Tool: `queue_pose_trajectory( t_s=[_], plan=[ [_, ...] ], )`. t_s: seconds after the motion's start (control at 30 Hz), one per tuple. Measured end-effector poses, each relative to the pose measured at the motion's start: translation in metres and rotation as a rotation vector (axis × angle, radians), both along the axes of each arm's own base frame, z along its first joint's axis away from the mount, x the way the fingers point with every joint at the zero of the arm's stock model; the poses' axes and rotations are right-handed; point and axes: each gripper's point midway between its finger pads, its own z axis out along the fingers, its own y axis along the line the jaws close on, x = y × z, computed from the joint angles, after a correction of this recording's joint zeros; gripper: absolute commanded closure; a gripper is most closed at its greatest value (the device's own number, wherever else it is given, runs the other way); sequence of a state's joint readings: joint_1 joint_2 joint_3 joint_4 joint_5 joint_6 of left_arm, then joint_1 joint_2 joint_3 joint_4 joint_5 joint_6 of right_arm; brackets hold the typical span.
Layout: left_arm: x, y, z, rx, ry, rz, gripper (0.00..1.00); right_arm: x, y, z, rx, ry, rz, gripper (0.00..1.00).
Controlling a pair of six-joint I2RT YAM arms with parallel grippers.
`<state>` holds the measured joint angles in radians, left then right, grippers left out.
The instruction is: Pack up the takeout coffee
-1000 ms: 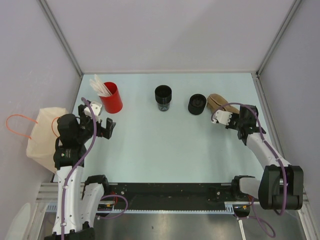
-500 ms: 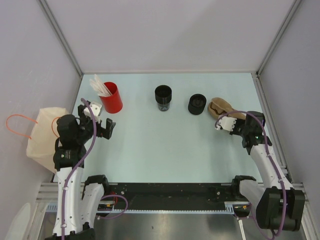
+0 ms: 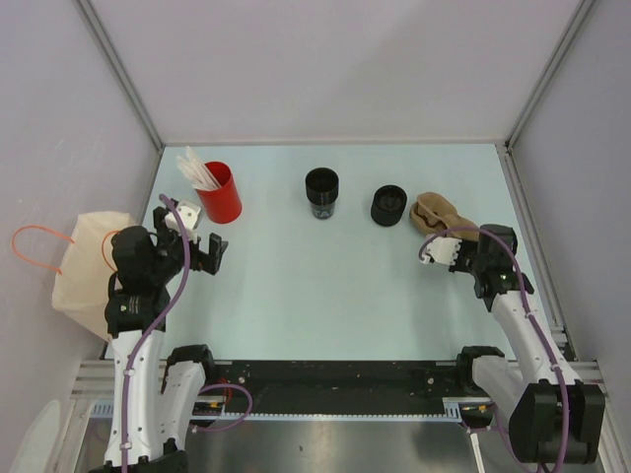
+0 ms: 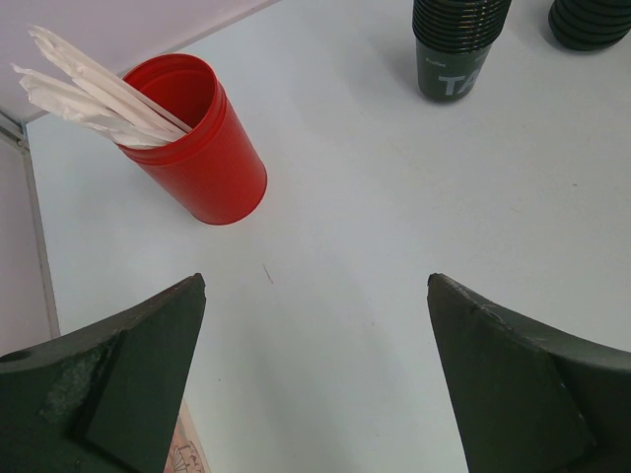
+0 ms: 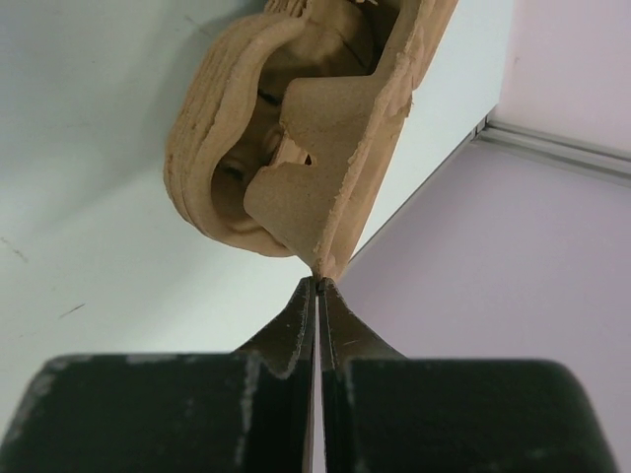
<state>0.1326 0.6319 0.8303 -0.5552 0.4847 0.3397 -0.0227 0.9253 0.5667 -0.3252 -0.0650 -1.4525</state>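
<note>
Far edge of the pale blue bench [image 3: 315, 286], about mid-width: small stack of nested black disposable coffee cups [image 3: 321, 191], upright, rims one above another, white lettering on its side. Neither arm touches it. Beside it on the right, apart from it: squat black round piece [image 3: 388, 205]. Towards the far left corner: red plastic cup [image 3: 219, 192], upright, white flat sticks [image 3: 197, 169] fanning out of it.

Left jaws: held by the left edge, just nearer than the red cup, spread wide, nothing between them.

Far right corner: brown moulded-pulp cup carrier [image 5: 306, 128]. Right jaws: pressed almost flat together, nipping the carrier's thin lower edge at their very tips.

Off the left edge: cream bag with orange loop handles [image 3: 84, 261].
</note>
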Motion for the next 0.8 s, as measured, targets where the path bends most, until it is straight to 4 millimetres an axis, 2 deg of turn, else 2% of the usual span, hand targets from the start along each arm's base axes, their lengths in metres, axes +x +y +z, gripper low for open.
queue_pose_trajectory(
  t_s=[0.3,0.6,0.8],
  plan=[
    [0.0,0.0,0.0,0.0,0.0,0.0,0.01,-0.001,0.0,0.008,-0.006,-0.029,-0.016,1.0],
    [-0.001,0.0,0.001,0.001,-0.004,0.0,0.01,0.017,0.001,0.037,-0.028,-0.168,-0.059,1.0],
    [-0.001,0.0,0.001,0.001,-0.005,0.0,0.01,0.027,0.009,0.057,-0.03,-0.258,-0.069,1.0]
  ],
)
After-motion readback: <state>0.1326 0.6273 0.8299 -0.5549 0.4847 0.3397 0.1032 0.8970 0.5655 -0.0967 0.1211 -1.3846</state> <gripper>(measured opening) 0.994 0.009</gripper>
